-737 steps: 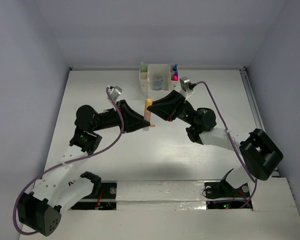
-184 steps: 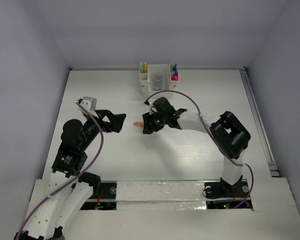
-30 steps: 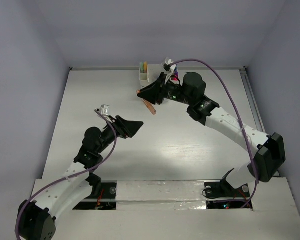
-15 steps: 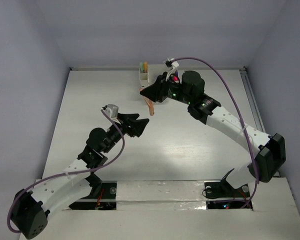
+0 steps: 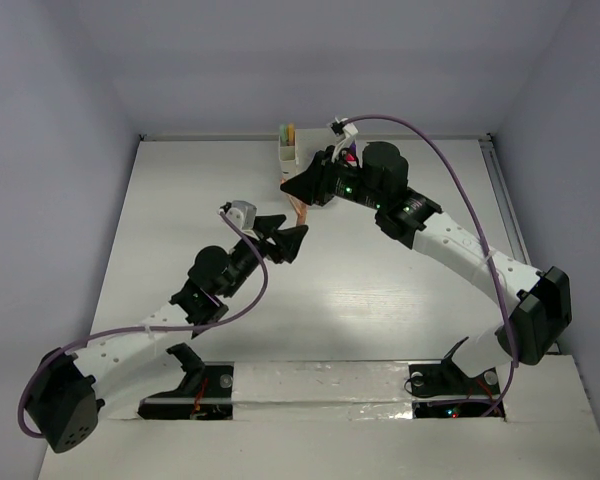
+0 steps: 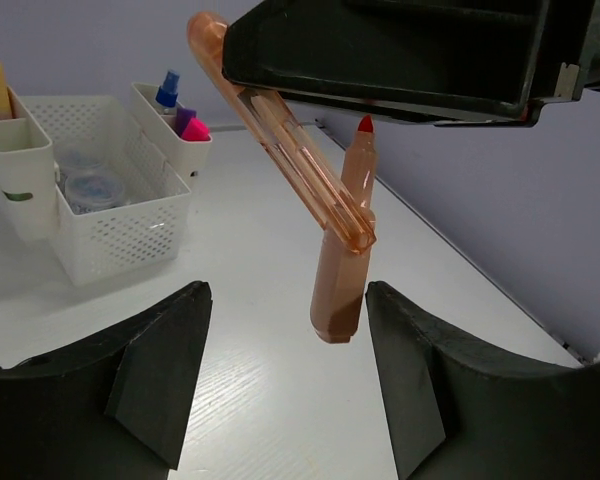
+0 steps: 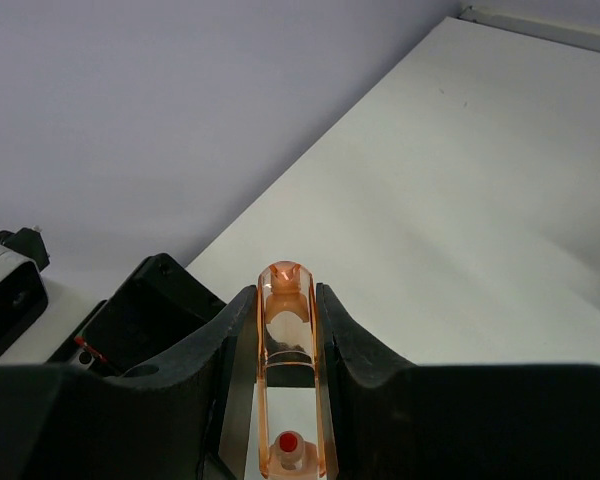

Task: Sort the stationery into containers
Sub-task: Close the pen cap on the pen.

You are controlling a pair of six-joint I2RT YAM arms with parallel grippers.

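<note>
Top external: my right end effector [image 5: 302, 188] is closed on the peach marker [image 5: 299, 208], which hangs in the air just in front of the white organizer [image 5: 288, 152], clear of the tabletop [image 5: 180, 200]. The left end effector [image 5: 288, 240] sits just on the near side of the marker, spread wide and holding nothing. Left wrist: the marker hangs between and above my left fingers [image 6: 160, 370] and touches neither. Its translucent upper part is clamped by the right end effector. The opaque body, with an exposed red nib [image 6: 364, 125], hangs at an angle to that part. Beyond it, the organizer holds tubs [image 6: 90, 188] in the middle compartment, and a blue-capped bottle [image 6: 167, 90] and a pink marker [image 6: 192, 126] in a side one. Right wrist: the translucent part sits centred between the pads. Judgement: this reads as a two-handed regrip. I would close the left jaws on the opaque body, clear of the nib, confirm the hold, and only then release the right.
</note>
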